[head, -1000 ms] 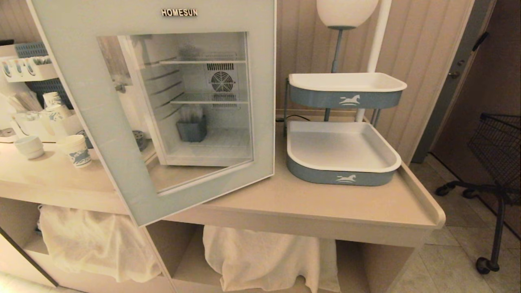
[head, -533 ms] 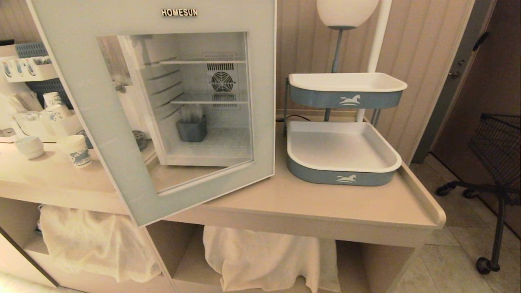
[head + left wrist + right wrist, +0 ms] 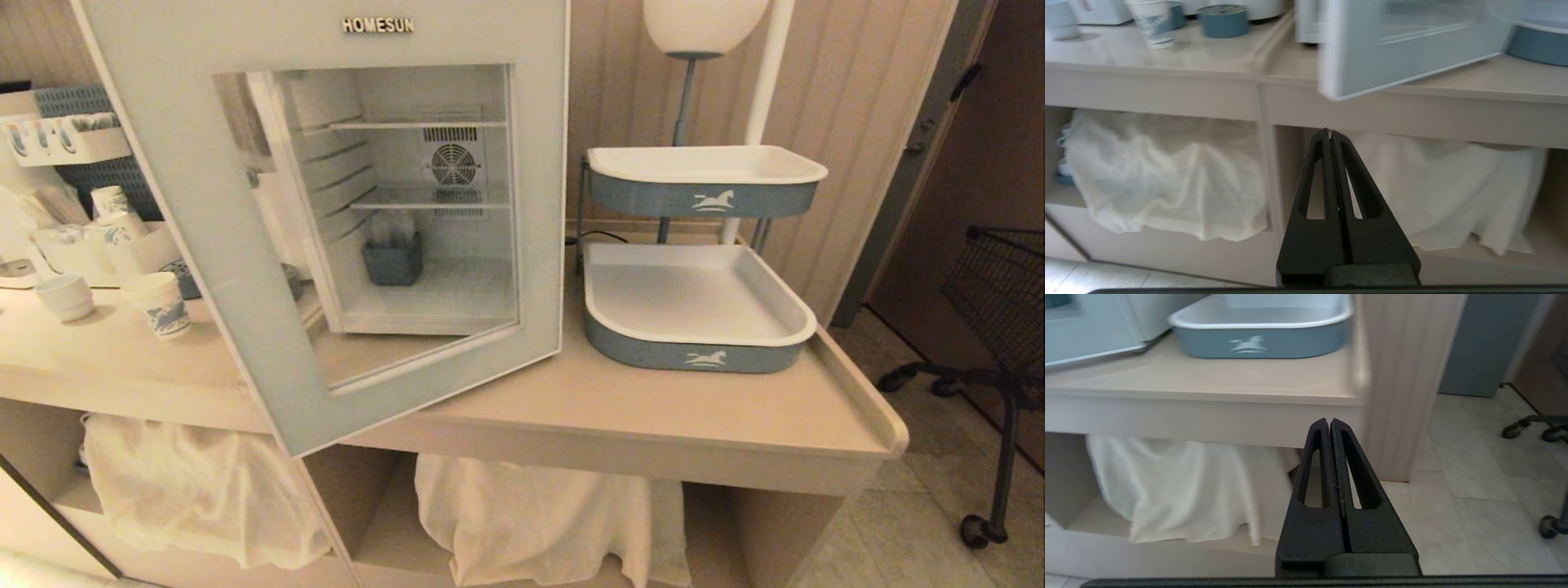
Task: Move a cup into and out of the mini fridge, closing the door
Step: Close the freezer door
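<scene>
The fridge (image 3: 424,318) is white inside, with pale wire shelves and a dark-grilled fan (image 3: 454,164); a grey-blue bin (image 3: 393,261) stands in it. The door (image 3: 245,269) has a pale, faintly blue-white frame lettered HOMESUN in metallic letters. Two trays (image 3: 694,357) are white inside with grey-blue walls, each printed with a small white horse. A paper cup (image 3: 166,304) on the beige surface (image 3: 694,408) is white with a blue pattern; the mug (image 3: 64,296) beside it is plain white. White cloths (image 3: 531,514) hang below. Both grippers (image 3: 1330,133) are black.
</scene>
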Available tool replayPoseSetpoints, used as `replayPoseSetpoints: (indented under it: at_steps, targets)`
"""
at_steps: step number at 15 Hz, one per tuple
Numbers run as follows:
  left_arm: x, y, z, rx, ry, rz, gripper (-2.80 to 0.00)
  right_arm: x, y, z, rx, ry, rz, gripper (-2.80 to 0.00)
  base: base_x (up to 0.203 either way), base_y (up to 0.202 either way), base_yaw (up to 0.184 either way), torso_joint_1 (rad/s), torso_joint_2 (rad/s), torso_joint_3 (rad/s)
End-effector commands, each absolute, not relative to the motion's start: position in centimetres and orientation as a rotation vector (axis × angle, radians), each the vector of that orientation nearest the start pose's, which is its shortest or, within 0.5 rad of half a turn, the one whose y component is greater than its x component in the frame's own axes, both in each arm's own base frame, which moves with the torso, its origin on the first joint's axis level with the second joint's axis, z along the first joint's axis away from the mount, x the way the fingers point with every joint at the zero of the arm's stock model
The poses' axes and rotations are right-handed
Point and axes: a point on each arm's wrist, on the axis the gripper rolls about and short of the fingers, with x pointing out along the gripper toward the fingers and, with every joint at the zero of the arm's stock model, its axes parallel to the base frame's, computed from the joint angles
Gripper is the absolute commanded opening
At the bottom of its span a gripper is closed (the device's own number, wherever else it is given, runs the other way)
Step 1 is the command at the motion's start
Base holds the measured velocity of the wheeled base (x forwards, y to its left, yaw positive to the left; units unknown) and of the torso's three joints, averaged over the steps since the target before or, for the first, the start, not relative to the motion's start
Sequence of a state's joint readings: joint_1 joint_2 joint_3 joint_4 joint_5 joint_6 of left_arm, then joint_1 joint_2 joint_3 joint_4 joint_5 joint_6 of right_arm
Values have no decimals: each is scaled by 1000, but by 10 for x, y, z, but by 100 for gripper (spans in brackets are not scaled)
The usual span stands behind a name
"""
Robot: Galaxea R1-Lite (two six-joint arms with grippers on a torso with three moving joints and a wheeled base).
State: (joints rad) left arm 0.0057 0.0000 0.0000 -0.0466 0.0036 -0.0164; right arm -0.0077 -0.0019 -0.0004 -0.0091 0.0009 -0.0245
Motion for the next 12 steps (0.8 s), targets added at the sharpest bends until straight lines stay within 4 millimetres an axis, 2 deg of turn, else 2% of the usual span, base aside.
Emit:
replayPoseSetpoints:
  at_steps: [1, 12]
  targets:
    - [-21, 0, 75, -17, -29, 10, -280, -23, 0, 76, -25, -11, -6, -280, 1, 187, 2, 6, 6, -1]
    - [-21, 0, 75, -18, -31, 10, -280, -23, 0, 76, -25, 2, -6, -280, 0, 198, 0, 3, 1, 3]
